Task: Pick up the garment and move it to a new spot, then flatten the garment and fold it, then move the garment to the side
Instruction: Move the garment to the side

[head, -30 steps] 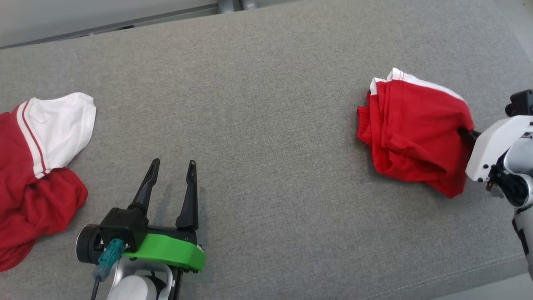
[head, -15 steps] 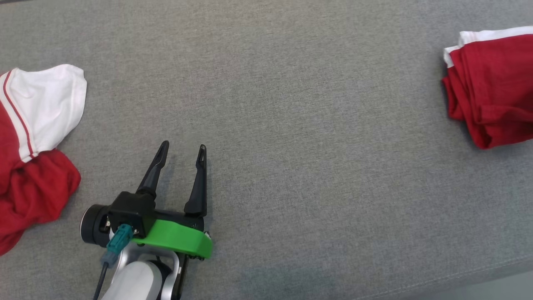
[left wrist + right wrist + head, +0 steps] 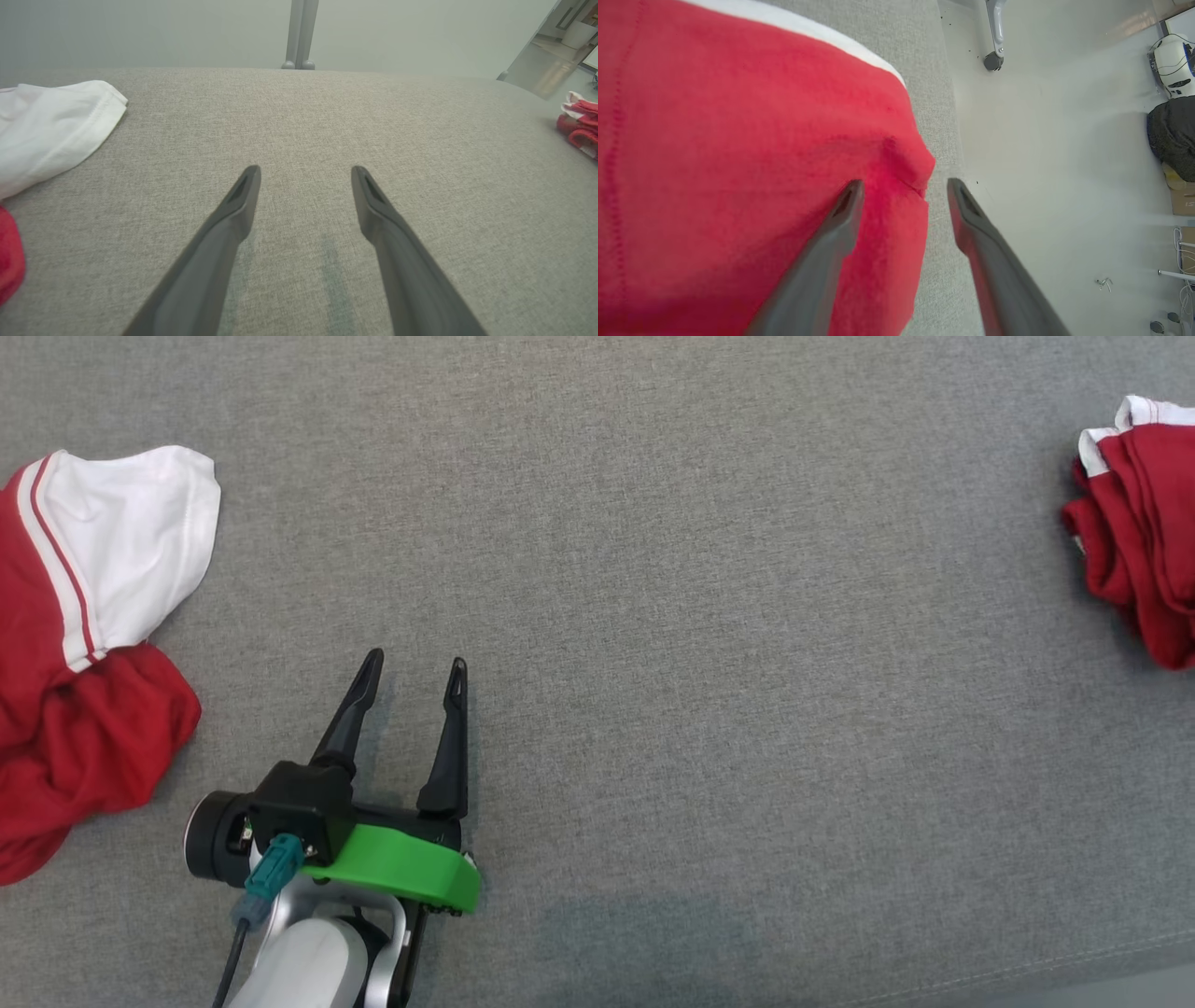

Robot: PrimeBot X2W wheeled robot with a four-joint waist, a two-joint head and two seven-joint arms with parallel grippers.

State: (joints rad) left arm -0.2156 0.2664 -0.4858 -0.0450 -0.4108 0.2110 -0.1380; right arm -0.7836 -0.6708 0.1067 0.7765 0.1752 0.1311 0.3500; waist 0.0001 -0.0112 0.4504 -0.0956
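A folded red garment [image 3: 1134, 523] with white trim lies at the far right of the grey padded table [image 3: 700, 616]. In the right wrist view it is the red cloth [image 3: 738, 163] beneath my right gripper [image 3: 903, 186], whose jaws stand open over the cloth's edge near the table's rim. A second, crumpled red and white garment [image 3: 84, 635] lies at the far left. My left gripper [image 3: 415, 667] hovers open just above bare table to the right of it. In the left wrist view that gripper [image 3: 306, 175] holds nothing, with the white sleeve [image 3: 51, 126] to its left.
The table's right edge drops to a pale floor [image 3: 1064, 140] right beside the folded garment. On that floor are a grey caster leg [image 3: 994, 58], a white device [image 3: 1174, 60] and a dark bundle [image 3: 1174, 140]. The folded garment [image 3: 579, 123] shows far right in the left wrist view.
My right gripper was shut on the folded garment's edge and has opened, letting it go. Before that it carried the garment to the right, so that garment sits at the picture's right edge. The left gripper stays put.
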